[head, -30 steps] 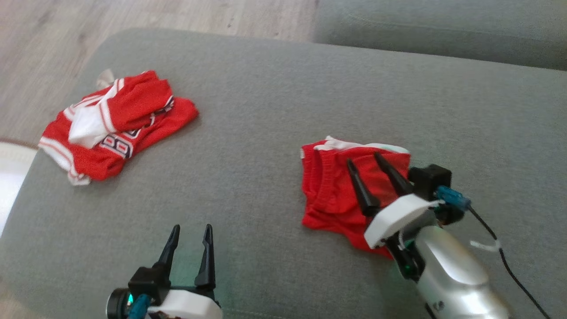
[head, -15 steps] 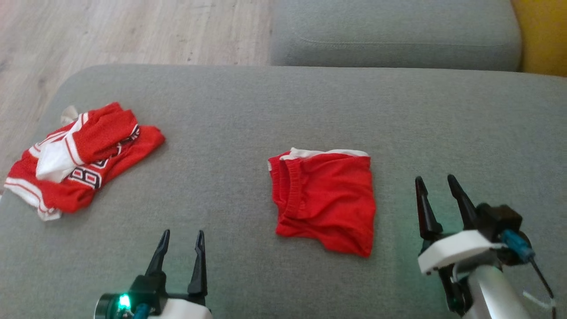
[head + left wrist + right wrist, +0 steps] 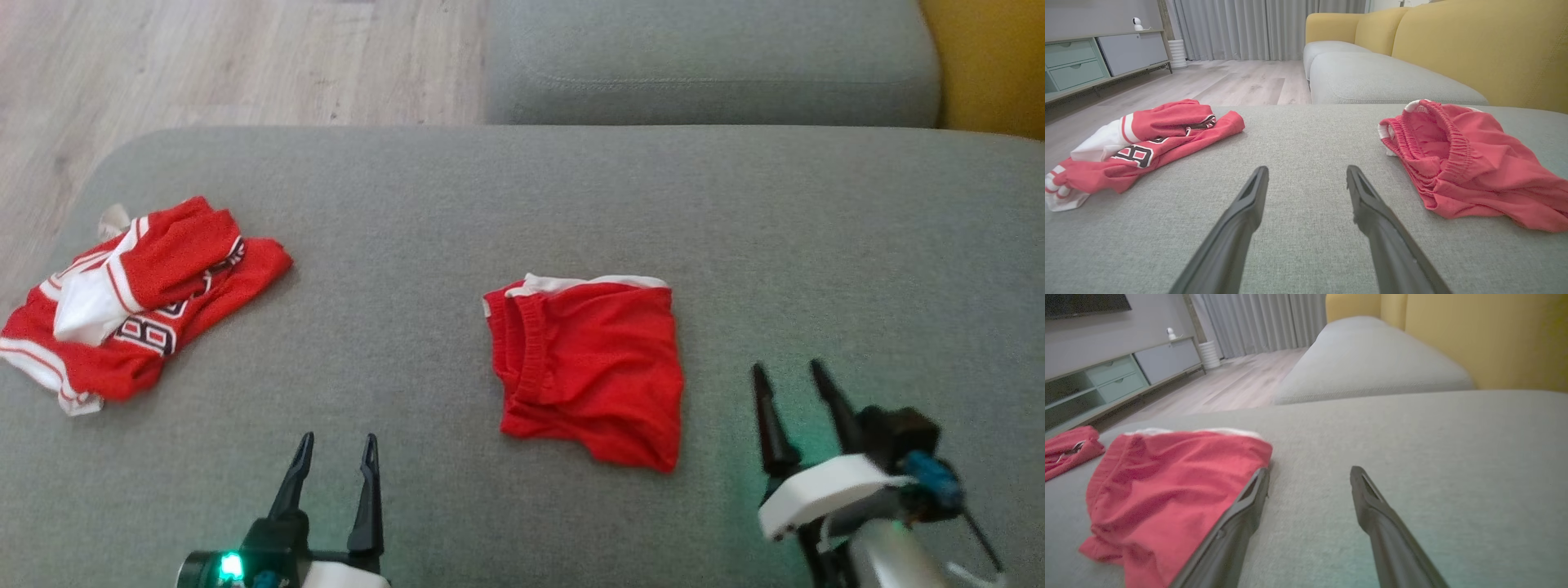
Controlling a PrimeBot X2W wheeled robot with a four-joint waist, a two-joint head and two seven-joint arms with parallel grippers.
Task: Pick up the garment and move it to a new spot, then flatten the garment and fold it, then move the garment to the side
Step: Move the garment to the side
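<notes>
Right, both pincers are spread wide and carrying nothing. The left gripper [image 3: 337, 441] hovers over bare cushion at about 7 o'clock from the red shorts [image 3: 592, 371]. The right gripper [image 3: 788, 369] sits just off their edge at about 4 o'clock, not touching the cloth.

The shorts lie near the middle of the grey seat cushion [image 3: 490, 204], folded into a rough square. The gathered waistband is on the 9 o'clock side and a strip of white trim runs along the 12 o'clock edge. A bundled red jersey [image 3: 139, 306] lies well apart at 9 o'clock, near the cushion's end.

I judge the fold done and the shift to the side the step in hand.

To do it well, I'd bring the right gripper in low from 4 o'clock. The lower finger should slide under every layer before I close, or the top layer alone will peel back. The 5 o'clock corner looks loose and rumpled, so I'd bite nearer the middle of that edge. The left gripper could take the waistband side, so the bundle travels flat. I'd keep the lift low and set it down clear of the jersey.
</notes>
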